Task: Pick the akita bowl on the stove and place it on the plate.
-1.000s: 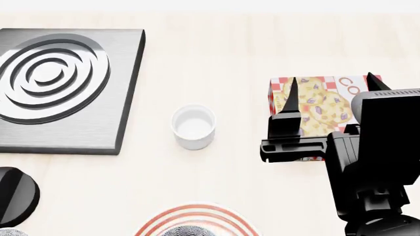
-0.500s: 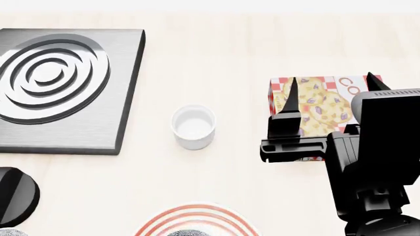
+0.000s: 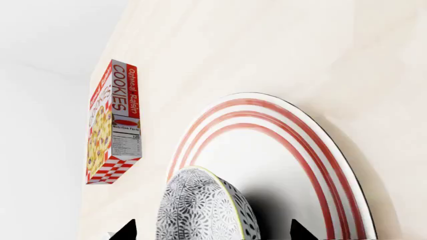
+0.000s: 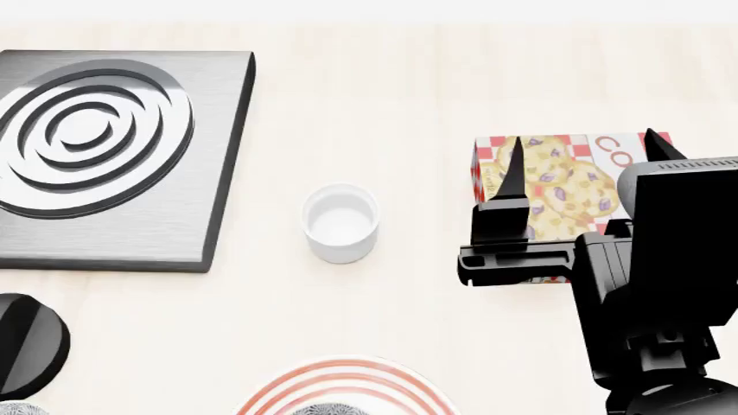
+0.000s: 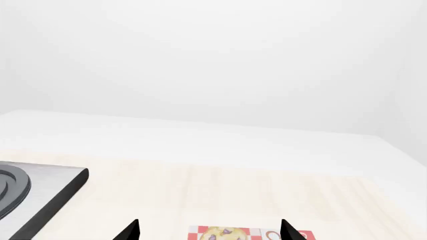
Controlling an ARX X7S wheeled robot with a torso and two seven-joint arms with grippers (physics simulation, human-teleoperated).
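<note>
Pale wood tabletop (image 4: 438, 78) is carrying one stove (image 4: 110, 156), one white cup (image 4: 340, 223), one cookie box (image 4: 551, 186) and one plate (image 4: 346, 385) in the head view; the right gripper (image 4: 580, 160) is hovering spread. Left wrist view: the left gripper (image 3: 210, 232) is straddling one akita bowl (image 3: 203, 207) on the plate, grip unclear; the box is reading "Oatmeal Raisin COOKIES".

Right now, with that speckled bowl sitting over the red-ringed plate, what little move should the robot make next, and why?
Probably lift the left gripper straight up and away. The small speckled grey-and-white akita bowl already sits over the large white plate with red rings, the dark grey ringed stove is bare, and the fingertips stand apart on either side of the bowl, so it looks released.
</note>
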